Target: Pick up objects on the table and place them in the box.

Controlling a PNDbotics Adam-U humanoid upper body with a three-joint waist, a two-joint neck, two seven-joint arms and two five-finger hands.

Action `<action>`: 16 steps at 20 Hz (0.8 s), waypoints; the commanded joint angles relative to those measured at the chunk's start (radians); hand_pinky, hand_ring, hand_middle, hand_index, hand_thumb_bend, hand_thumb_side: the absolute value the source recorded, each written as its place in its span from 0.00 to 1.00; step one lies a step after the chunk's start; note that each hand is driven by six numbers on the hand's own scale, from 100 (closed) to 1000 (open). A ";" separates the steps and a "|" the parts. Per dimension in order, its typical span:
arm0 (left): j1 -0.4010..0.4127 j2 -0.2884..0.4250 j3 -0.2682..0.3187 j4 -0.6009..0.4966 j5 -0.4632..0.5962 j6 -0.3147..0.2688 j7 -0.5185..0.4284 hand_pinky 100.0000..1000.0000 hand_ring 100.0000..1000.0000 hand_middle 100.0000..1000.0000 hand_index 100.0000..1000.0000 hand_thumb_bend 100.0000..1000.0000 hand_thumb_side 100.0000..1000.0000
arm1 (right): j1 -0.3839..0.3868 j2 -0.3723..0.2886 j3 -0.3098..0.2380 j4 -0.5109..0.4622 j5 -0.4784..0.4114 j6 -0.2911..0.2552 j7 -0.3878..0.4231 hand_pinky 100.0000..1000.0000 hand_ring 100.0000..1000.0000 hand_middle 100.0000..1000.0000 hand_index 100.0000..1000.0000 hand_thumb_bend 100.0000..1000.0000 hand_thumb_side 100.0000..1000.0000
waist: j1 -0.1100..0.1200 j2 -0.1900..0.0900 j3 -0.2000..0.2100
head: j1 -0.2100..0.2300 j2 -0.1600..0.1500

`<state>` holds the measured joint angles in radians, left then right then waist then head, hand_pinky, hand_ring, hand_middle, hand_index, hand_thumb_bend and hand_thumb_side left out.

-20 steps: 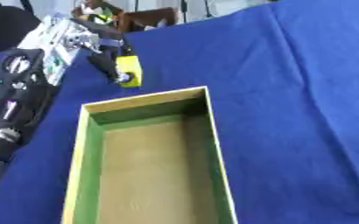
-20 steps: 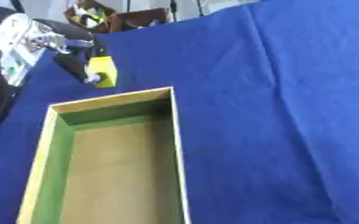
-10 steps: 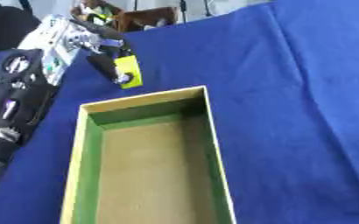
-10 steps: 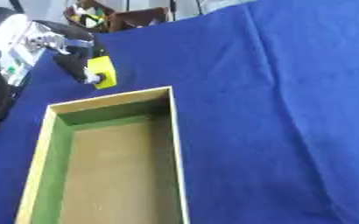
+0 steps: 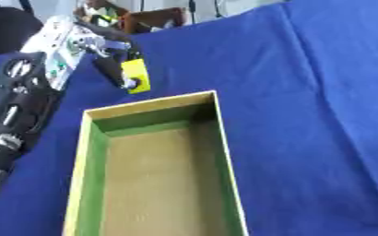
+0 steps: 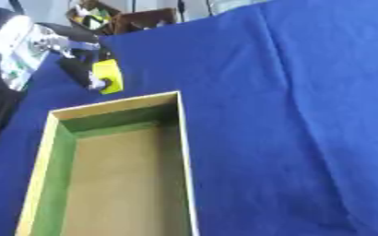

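Left hand in from ten o'clock, white and silver at the palm, black along the forearm running down toward eight o'clock. Dark fingers curled down and pinched on a small yellow block, thumb side against its left face. Block tilted, top leaning toward eleven o'clock, a small dark and pale detail at its lower left corner, too blurred to name. Whether the block rests on the cloth or hangs just clear of it, cannot tell.

Just below the block, toward six o'clock: the far short wall of an open rectangular box, near the block but apart from it. Long axis of the box running from twelve to six o'clock, slightly askew, lower end cut off by the frame edge. Pale yellow rim, green inner walls, tan cardboard-coloured floor. Nothing visible inside.

Under everything, a blue tablecloth, lightly creased, filling the side from one to five o'clock.

At twelve o'clock, beyond the cloth's far edge, brown furniture and a dark shape with yellow and green patches, too blurred to identify.

Right hand in neither view.
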<state>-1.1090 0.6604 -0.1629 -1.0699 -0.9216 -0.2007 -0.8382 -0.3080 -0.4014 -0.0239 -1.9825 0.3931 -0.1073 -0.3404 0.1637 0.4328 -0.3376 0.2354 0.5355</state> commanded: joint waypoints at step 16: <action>-0.004 0.069 0.003 -0.202 -0.105 0.117 0.253 0.04 0.30 0.21 0.23 0.00 0.18 | 0.024 -0.017 -0.022 -0.018 -0.015 0.012 -0.019 0.49 0.59 0.54 0.82 0.26 0.74 | -0.038 -0.102 0.036 | -0.019 0.047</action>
<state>-1.0978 0.6828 -0.1634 -1.2283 -1.0370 -0.0941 -0.5856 -0.2803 -0.4005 -0.0358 -1.9825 0.3844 -0.0957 -0.3533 0.1344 0.3566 -0.3017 0.2219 0.5730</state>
